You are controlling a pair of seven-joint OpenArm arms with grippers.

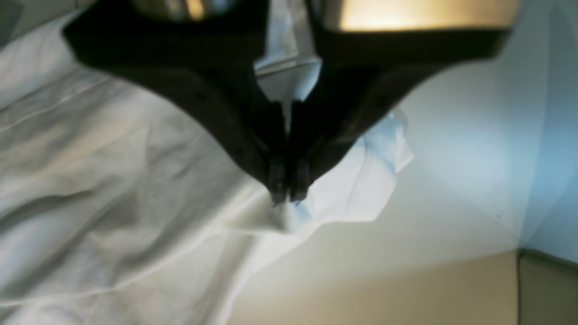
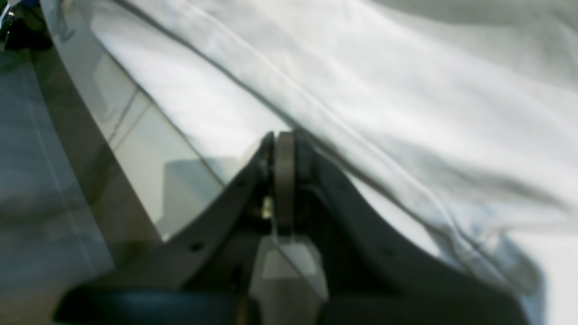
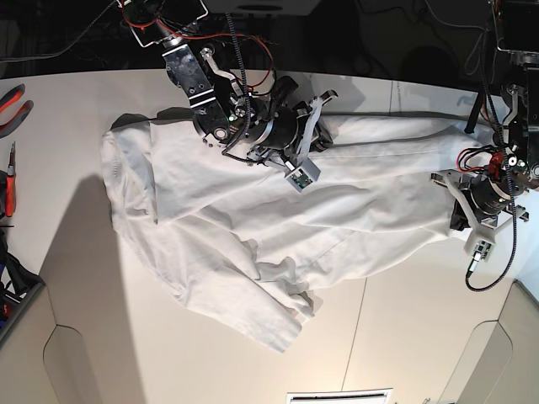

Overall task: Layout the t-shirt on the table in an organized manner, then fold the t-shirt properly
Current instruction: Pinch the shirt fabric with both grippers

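The white t-shirt (image 3: 253,210) lies wrinkled and spread across the table (image 3: 404,337), with one bunched part toward the front (image 3: 286,316). My left gripper (image 1: 287,196) is shut on a pinch of the shirt's edge (image 1: 135,180); in the base view it is at the shirt's right end (image 3: 453,219). My right gripper (image 2: 282,142) is shut with the shirt's hem (image 2: 361,113) at its tips, and bare table (image 2: 135,135) shows beside it. In the base view it is at the shirt's far edge (image 3: 322,101).
Red-handled tools (image 3: 13,101) lie at the table's left edge. A thin dark seam (image 3: 358,337) runs across the front of the table. Rounded cut-outs sit at the front left (image 3: 84,362) and front right (image 3: 497,362). Cables (image 3: 244,50) hang behind the far edge.
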